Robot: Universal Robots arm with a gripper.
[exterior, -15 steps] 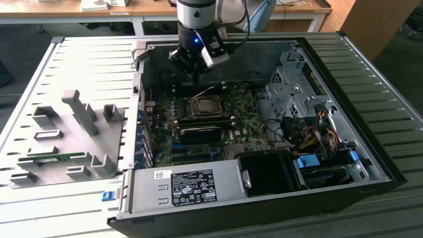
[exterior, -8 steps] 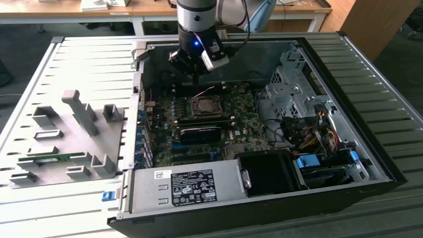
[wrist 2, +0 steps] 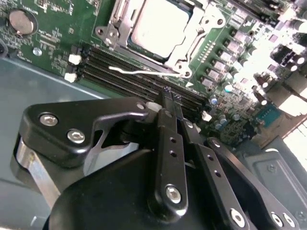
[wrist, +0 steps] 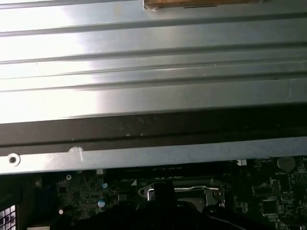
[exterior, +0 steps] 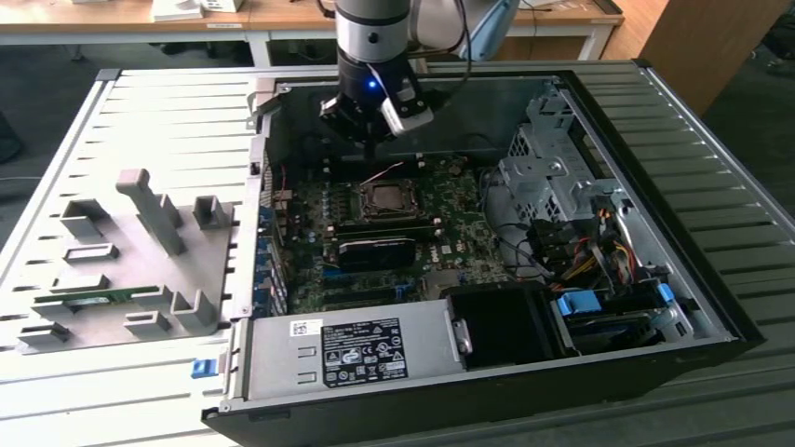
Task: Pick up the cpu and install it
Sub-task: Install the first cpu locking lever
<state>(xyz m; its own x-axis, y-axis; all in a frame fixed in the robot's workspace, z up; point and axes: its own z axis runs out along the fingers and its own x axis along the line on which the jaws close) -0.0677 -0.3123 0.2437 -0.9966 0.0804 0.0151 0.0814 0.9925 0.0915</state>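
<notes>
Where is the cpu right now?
The cpu sits in the motherboard socket, with the memory slots beside it in the second wrist view; in the exterior view it lies mid-board, just below the gripper.

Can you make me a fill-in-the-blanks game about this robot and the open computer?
1. The silver-grey square cpu sits in the metal-framed ______ on the green motherboard.
2. The black gripper is holding ______.
3. In the exterior view, the grey tray with upright holders lies to the ______ of the open black computer case.
4. A thin ______ wire crosses the long black memory slots.

Missing words: socket; nothing; left; white
</notes>
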